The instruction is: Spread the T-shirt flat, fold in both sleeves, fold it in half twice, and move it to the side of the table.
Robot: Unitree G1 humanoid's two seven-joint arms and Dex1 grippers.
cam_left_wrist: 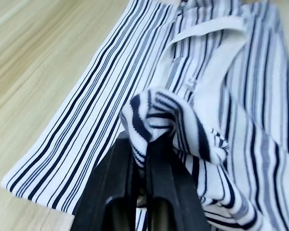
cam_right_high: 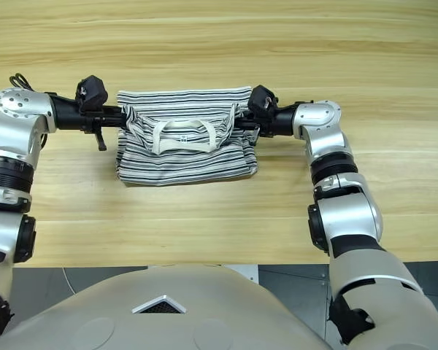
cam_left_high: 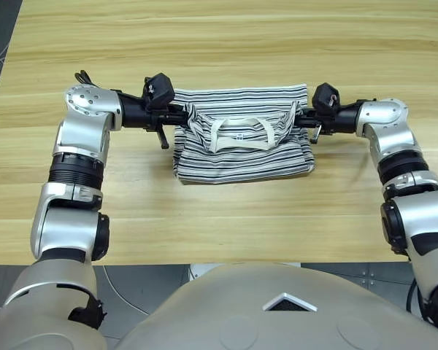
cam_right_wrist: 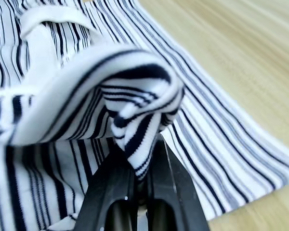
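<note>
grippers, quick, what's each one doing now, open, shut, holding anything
left gripper: jaws shut on a pinched fold of the striped T-shirt.
right gripper: jaws shut on a fold at the T-shirt's other side.

Left arm [cam_left_high: 79,146], silver-shelled: elbow bent, forearm turned inward over the table. Black two-finger left gripper [cam_left_high: 184,115] pinched tight on a bunched fold at the left edge of the black-and-white striped T-shirt [cam_left_high: 241,157]. Right arm [cam_left_high: 394,146] mirrors it. Black two-finger right gripper [cam_left_high: 301,117] clamped on the right edge. Wrists level, grippers facing each other.
</note>
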